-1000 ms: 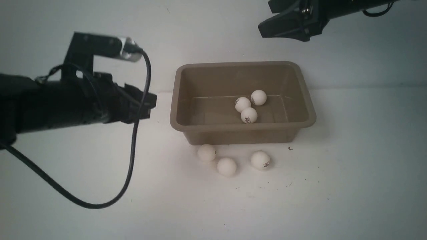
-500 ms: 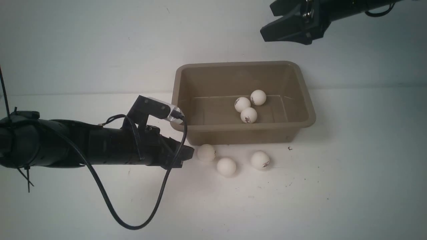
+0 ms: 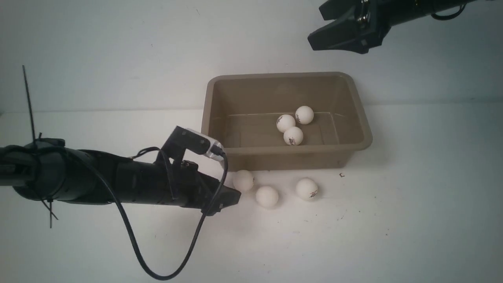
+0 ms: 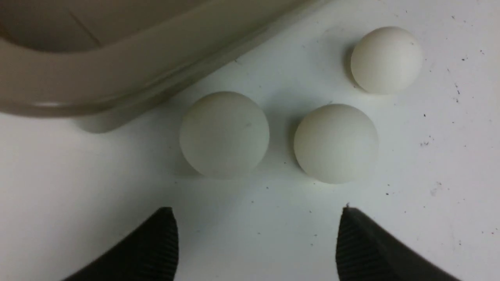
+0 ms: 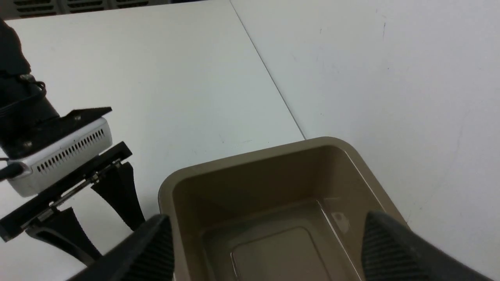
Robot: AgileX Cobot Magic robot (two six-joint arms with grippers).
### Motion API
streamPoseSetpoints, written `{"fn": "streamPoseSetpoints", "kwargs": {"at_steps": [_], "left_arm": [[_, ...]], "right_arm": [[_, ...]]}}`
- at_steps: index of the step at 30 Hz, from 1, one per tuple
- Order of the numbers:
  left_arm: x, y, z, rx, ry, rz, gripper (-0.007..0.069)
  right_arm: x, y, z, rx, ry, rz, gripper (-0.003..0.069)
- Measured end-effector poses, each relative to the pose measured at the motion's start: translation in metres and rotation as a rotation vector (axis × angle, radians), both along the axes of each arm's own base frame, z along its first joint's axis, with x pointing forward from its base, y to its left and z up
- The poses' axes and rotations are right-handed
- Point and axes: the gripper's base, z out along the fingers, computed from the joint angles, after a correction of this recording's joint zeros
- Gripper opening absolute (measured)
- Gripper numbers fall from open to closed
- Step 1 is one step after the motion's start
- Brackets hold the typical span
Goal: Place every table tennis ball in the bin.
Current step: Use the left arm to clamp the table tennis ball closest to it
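Near side of the three loose balls (image 3: pixel 267 196) is wide open table (image 3: pixel 353 243); the bin (image 3: pixel 287 159) wall crowds them on the far side.

The taupe plastic bin (image 3: pixel 283 151), with rounded corners and a flared rim, sits upright on the white table (image 3: pixel 412 220). Three matte white table tennis balls (image 3: pixel 293 136) with dark logos are bunched together on its floor, right of centre. Three more lie on the table just in front of it, each apart from the others: the leftmost ball (image 3: pixel 243 180) nearest its wall, the middle ball (image 3: pixel 267 196) farthest out, and the rightmost ball (image 3: pixel 307 188), which shows a logo.
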Motion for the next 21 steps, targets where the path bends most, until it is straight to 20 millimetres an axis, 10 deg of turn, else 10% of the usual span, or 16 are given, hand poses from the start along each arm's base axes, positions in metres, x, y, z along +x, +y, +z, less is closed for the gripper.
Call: {"fn": "streamPoseSetpoints", "kwargs": {"at_steps": [21], "left_arm": [[0.041,-0.025,-0.017,0.014,0.019,0.066,0.0490]], "right_arm": [[0.000,0.000,0.000,0.000,0.000,0.000,0.0589]]}}
